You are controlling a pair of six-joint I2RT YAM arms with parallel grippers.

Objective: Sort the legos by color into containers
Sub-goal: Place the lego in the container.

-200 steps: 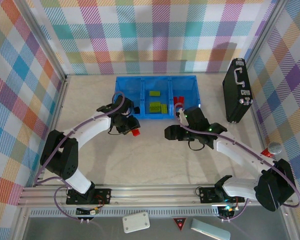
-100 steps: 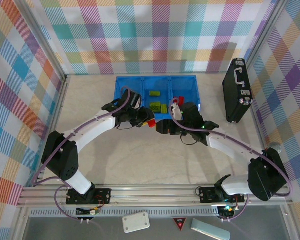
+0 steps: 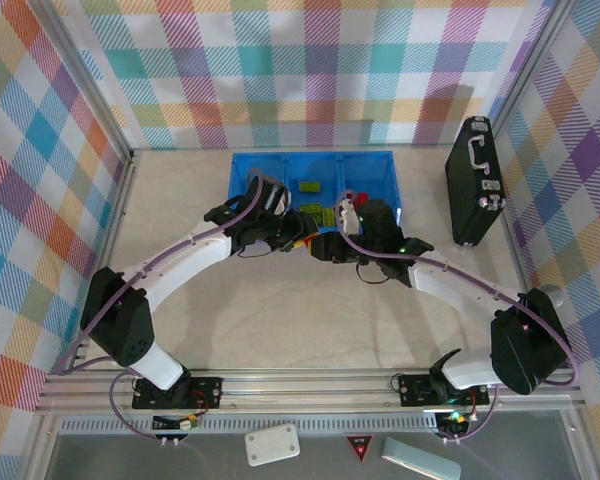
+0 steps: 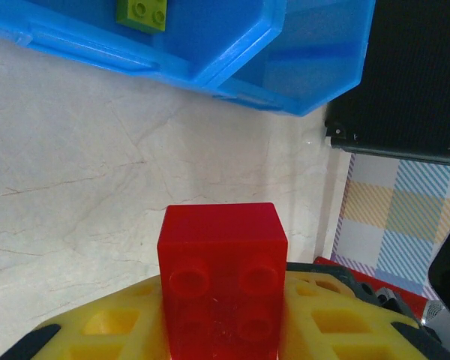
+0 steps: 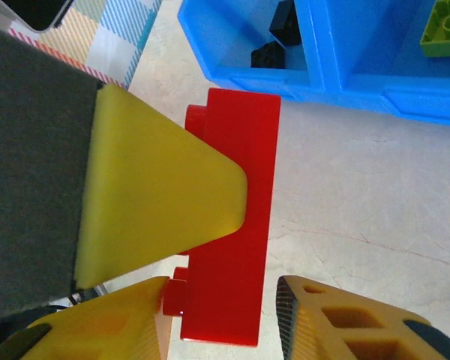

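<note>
**Red brick (image 4: pixel 222 277) held off the table (image 3: pixel 280 320)**

Left fingers (image 4: pixel 112 326) clamped on the red brick; brick in the air toward the table's far edge, just in front of the blue bin (image 3: pixel 245 165); right fingers (image 5: pixel 345 322) apart, straddling the same brick, a slim gap on one side.

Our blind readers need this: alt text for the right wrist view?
A red brick sits between the yellow fingertips of the right gripper; another finger overlaps it from the left. Beyond, a blue bin holds black bricks and a green brick.
</note>
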